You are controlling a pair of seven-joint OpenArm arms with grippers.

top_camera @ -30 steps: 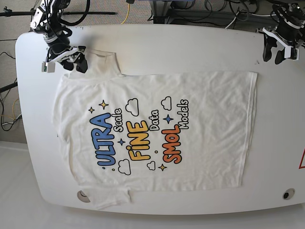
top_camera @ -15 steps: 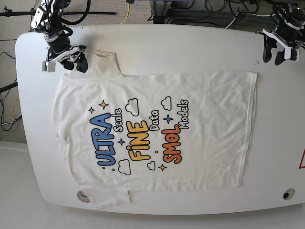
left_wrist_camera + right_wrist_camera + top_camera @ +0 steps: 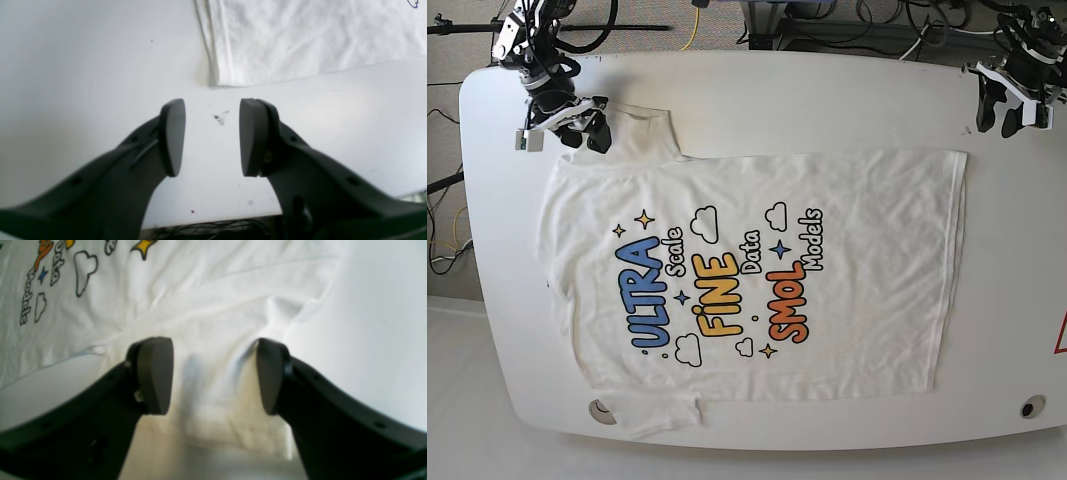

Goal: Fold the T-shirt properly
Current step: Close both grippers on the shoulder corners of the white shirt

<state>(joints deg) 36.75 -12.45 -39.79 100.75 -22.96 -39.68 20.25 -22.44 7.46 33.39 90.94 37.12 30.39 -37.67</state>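
The white T-shirt (image 3: 757,270) lies spread flat on the table (image 3: 827,100), its colourful print facing up. My right gripper (image 3: 585,135) is at the shirt's upper-left sleeve (image 3: 642,130). In the right wrist view the gripper (image 3: 213,376) is open, and its fingers (image 3: 155,375) straddle rumpled sleeve fabric (image 3: 217,306) just above the sleeve hem. My left gripper (image 3: 999,118) hovers over bare table near the far right corner. In the left wrist view it (image 3: 211,136) is open and empty, a short way from the shirt's hem corner (image 3: 220,76).
Cables lie beyond the table's far edge (image 3: 907,40). Two round holes sit near the front edge, one (image 3: 602,410) beside the lower sleeve and one (image 3: 1031,406) at the right. The table's edge (image 3: 213,220) runs just behind the left gripper.
The right gripper has stayed in place at the sleeve. The left arm has shifted very slightly, and the T-shirt has not moved.
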